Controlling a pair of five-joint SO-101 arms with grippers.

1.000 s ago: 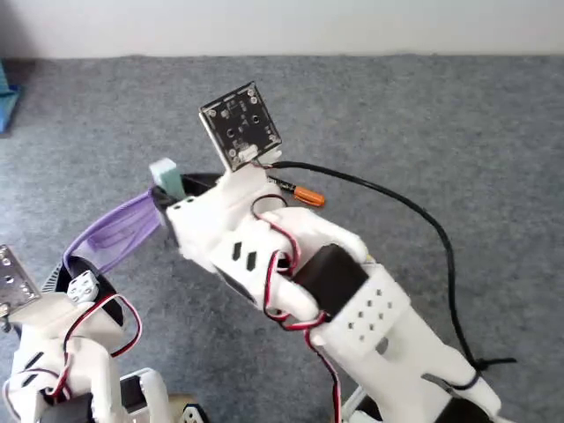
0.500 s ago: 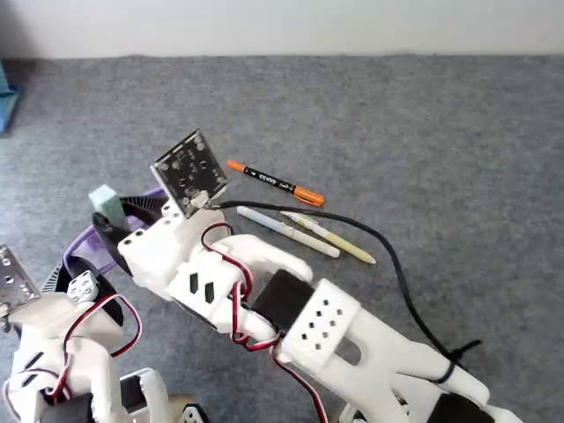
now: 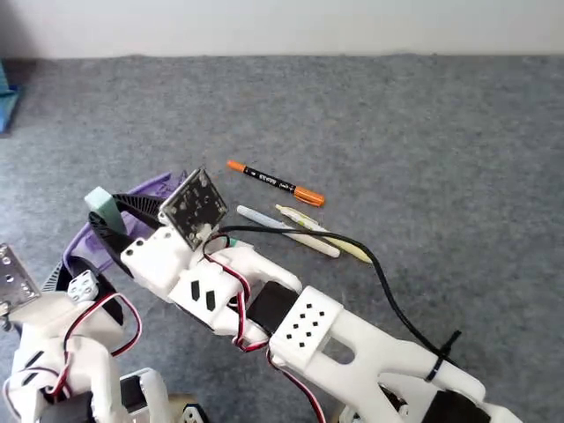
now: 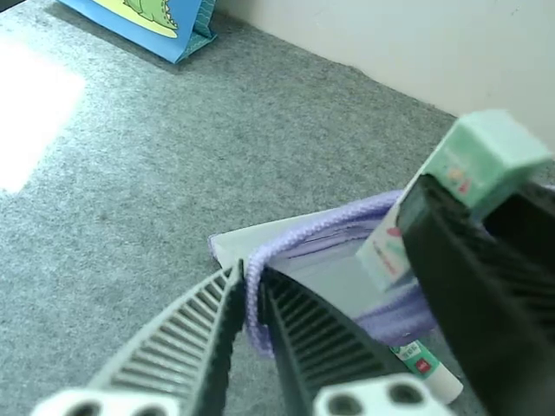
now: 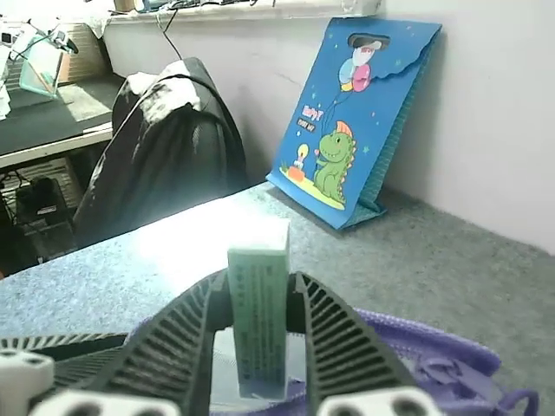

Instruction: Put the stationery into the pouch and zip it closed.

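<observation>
Pouch (image 4: 321, 260) pinched at rim by closed left gripper (image 4: 250, 276), mouth open just beneath right gripper (image 5: 258, 286), itself clamped on green eraser (image 5: 258, 338). Judged loading step in hand; next called for lowering eraser inside, releasing, then fetching pens (image 3: 275, 183) lying well apart from right gripper.

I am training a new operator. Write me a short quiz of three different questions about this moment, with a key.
1. Choose one. The right gripper holds:
A) a pair of scissors
B) the green box
C) a ruler
2. True or false: the left gripper is shut on the rim of the purple pouch.
3. Fill in: near the orange marker, ___ more pens lie on the grey surface.

Key:
1. B
2. True
3. Two: the pale blue pen and the yellow pen.
</observation>
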